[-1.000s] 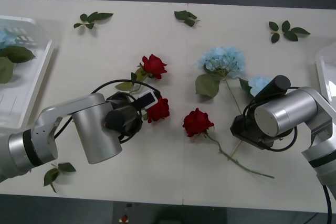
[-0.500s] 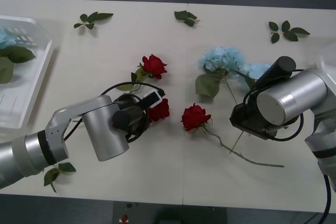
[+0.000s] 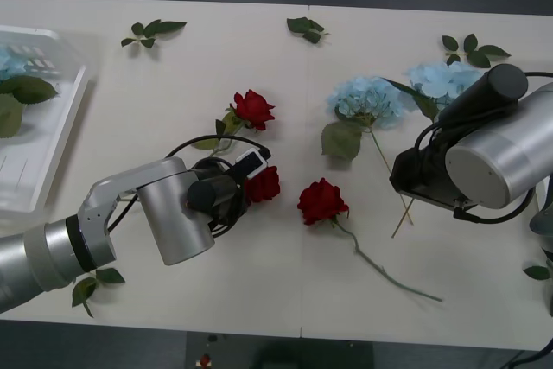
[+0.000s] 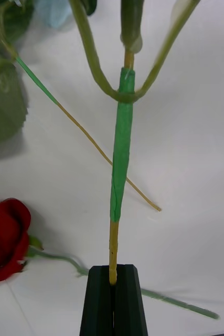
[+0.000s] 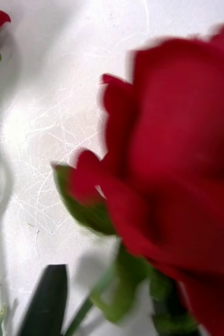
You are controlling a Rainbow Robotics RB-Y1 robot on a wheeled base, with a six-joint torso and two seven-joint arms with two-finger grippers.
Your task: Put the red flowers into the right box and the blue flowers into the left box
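Right gripper (image 4: pixel 113 294) clamped on blue flower's (image 3: pixel 436 78) yellow-green stem. Left gripper (image 3: pixel 251 181) at a red rose (image 3: pixel 263 184), fingers apart around its stem.

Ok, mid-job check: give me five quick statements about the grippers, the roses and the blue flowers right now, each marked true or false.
1. The right gripper is shut on the thin stem of a pale-blue fluffy flower. True.
2. The left gripper is at a deep-red rose head, near the table's middle. True.
3. The translucent-white plastic tray on the robot's left holds red roses. False: blue flower and green leaves lie in it.
4. Three red roses are out on the white table. True.
5. The second blue flower lying on the table is gripped by the left gripper. False: no gripper touches it.
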